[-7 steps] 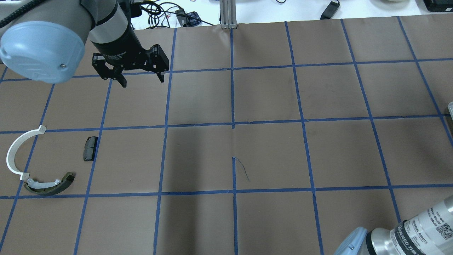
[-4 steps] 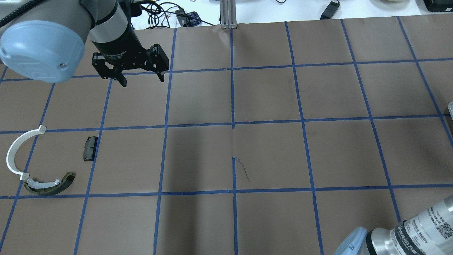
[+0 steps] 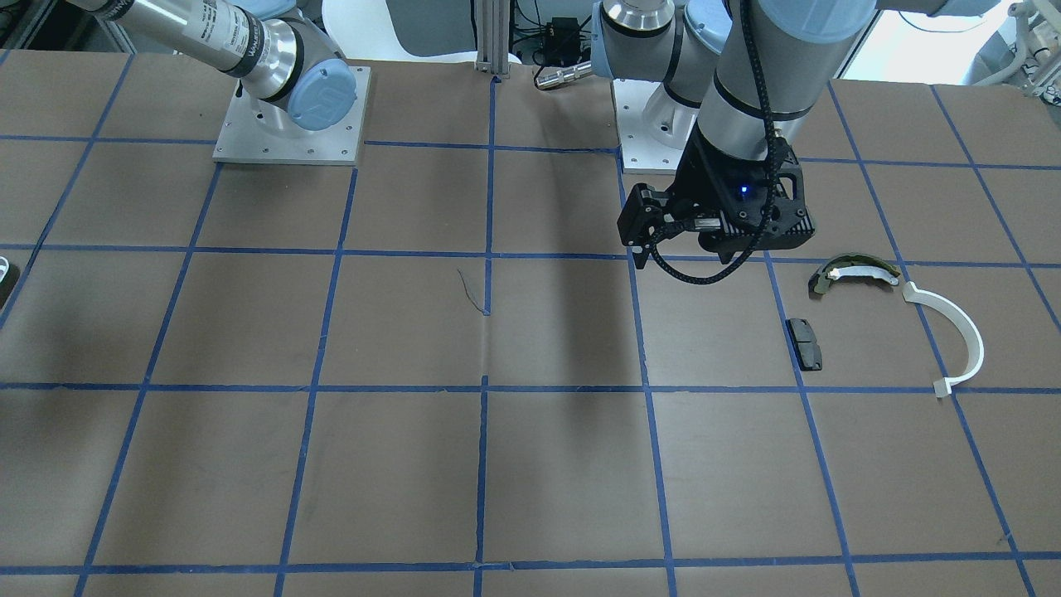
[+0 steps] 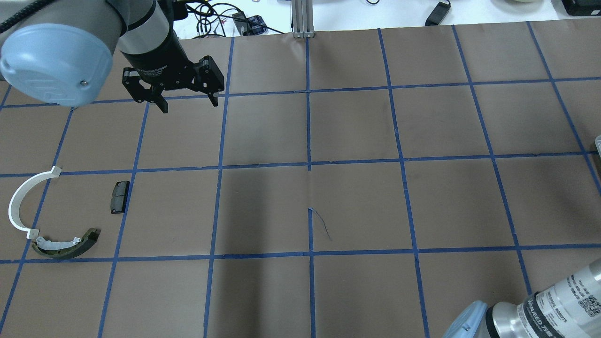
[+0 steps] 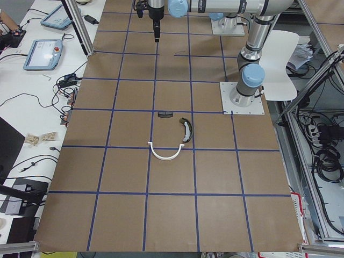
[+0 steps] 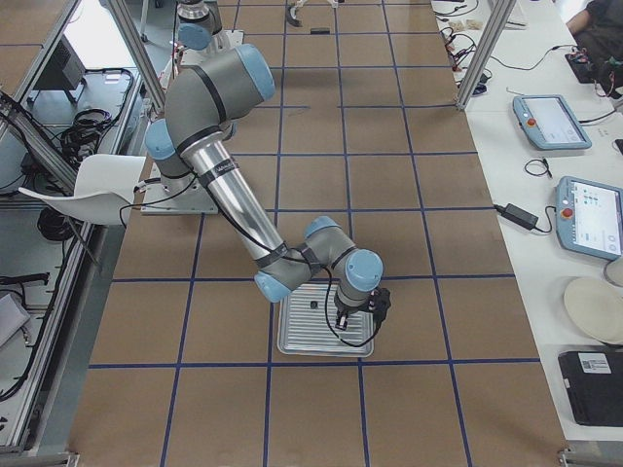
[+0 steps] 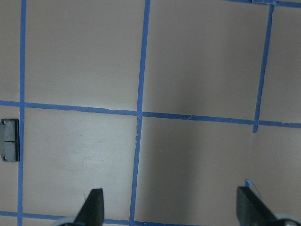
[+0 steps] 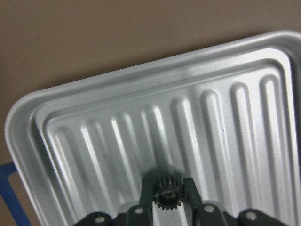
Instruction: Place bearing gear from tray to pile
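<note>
Between the fingers (image 8: 146,195) of my right gripper (image 8: 166,188): bearing gear (image 8: 164,194), clamped on both flanks, just over the tray (image 8: 141,94) floor at the right end of the table (image 4: 357,202). Can't tell if it's lifted. My left gripper (image 4: 189,108) hangs fingers apart, empty; shifted only slightly in the last 1 s. No change at the pile (image 4: 65,246), left end: 3 parts. Pick looks done, transfer not started.

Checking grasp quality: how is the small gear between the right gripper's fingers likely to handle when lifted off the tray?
The gear looks small, rigid, probably light. Its teeth meet the fingers of the right gripper only at points, so it might twist. Dropped on the ribbed tray, it could roll.
</note>
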Robot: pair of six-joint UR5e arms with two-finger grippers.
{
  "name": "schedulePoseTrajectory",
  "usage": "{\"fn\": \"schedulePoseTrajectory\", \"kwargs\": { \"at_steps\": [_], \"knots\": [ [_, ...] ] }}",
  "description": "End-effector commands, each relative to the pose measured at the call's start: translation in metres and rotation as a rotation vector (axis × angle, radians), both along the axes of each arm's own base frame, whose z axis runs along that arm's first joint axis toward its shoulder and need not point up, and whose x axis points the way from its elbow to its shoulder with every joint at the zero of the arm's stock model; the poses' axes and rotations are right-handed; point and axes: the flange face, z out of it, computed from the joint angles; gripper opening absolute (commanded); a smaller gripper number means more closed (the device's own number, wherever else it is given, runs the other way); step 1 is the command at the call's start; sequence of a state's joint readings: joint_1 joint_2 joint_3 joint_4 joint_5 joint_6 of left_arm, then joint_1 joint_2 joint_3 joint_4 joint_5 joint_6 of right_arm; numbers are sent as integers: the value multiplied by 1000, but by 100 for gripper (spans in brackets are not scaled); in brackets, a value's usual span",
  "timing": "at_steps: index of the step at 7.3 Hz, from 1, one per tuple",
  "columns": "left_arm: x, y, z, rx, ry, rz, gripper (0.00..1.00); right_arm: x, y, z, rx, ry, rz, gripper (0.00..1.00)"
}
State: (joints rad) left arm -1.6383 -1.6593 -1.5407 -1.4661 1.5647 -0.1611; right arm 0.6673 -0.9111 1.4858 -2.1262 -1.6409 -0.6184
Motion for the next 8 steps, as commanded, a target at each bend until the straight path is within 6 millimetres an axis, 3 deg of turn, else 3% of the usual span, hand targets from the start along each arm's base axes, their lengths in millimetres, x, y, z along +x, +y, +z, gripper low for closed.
{"fn": "schedulePoseTrajectory", "kwargs": {
  "at_steps": [1, 2, 3, 5, 6, 8],
  "knots": [
    [0, -2, 0, -1, 0, 0, 100, -1, -4, 30, -16, 33, 4, 0],
    [0, -3, -1, 0, 0, 0, 100, 4, -10, 63, -39, 50, 12, 0],
    [0, -3, -1, -1, 0, 0, 100, 32, -25, 85, -40, 36, 5, 0],
    [0, -3, -1, -1, 0, 2, 100, 122, -70, 110, -37, 27, -9, 0],
    [0, -2, 0, -1, 0, 0, 100, 181, -93, 118, -42, 3, -44, 0],
    [0, -1, 2, -6, 0, 0, 100, 306, -117, 141, -11, -21, -135, 0]
  ]
}}
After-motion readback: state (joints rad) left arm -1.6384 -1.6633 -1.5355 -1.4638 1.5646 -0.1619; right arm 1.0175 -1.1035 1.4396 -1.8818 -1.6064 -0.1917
